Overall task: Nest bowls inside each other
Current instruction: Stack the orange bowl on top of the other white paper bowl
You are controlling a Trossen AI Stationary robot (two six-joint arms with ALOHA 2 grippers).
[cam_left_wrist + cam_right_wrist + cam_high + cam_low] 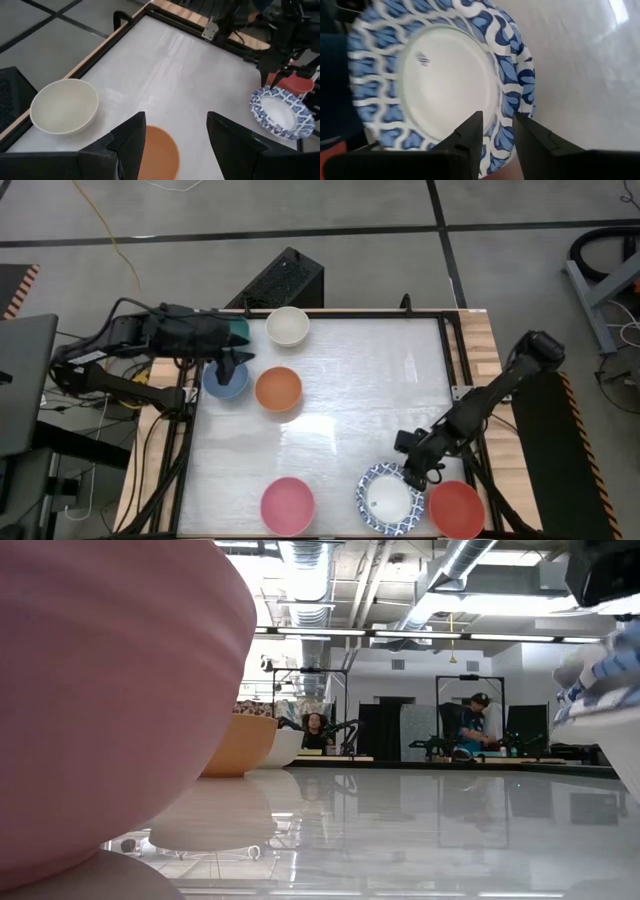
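1. High view: the worktop (330, 410) is a glossy white sheet in a wooden frame with black rails, standing on a grey tiled floor (300, 210). On it are a cream bowl (287, 326) at the far edge, an orange bowl (278, 389) just beside a blue bowl (226, 383), a pink bowl (287, 505) at the near edge, and a shallow blue-and-white patterned bowl (390, 500) next to a red bowl (456, 509). The left gripper (236, 360) hangs over the blue bowl. The right gripper (415, 472) is at the far rim of the patterned bowl.

2. Low view: the pink bowl (110, 700) fills the near left. Across the shiny surface stand the orange bowl (240, 745) and the cream bowl (285, 747). Beyond is a workshop with ceiling ducts and two seated people (315, 730) at other rigs.

3. Left wrist view: the left jaws stand wide apart with nothing between them, above the orange bowl (160, 155); the cream bowl (64, 106) is to one side, the patterned bowl (280, 111) and the red bowl (292, 82) close together at the far corner.

4. Right wrist view: the right jaws stand narrowly apart astride the patterned bowl's (440, 80) rim, one finger (470, 132) inside and one outside; whether they press on it I cannot tell. The bowl has a plain white centre and a looping blue border.
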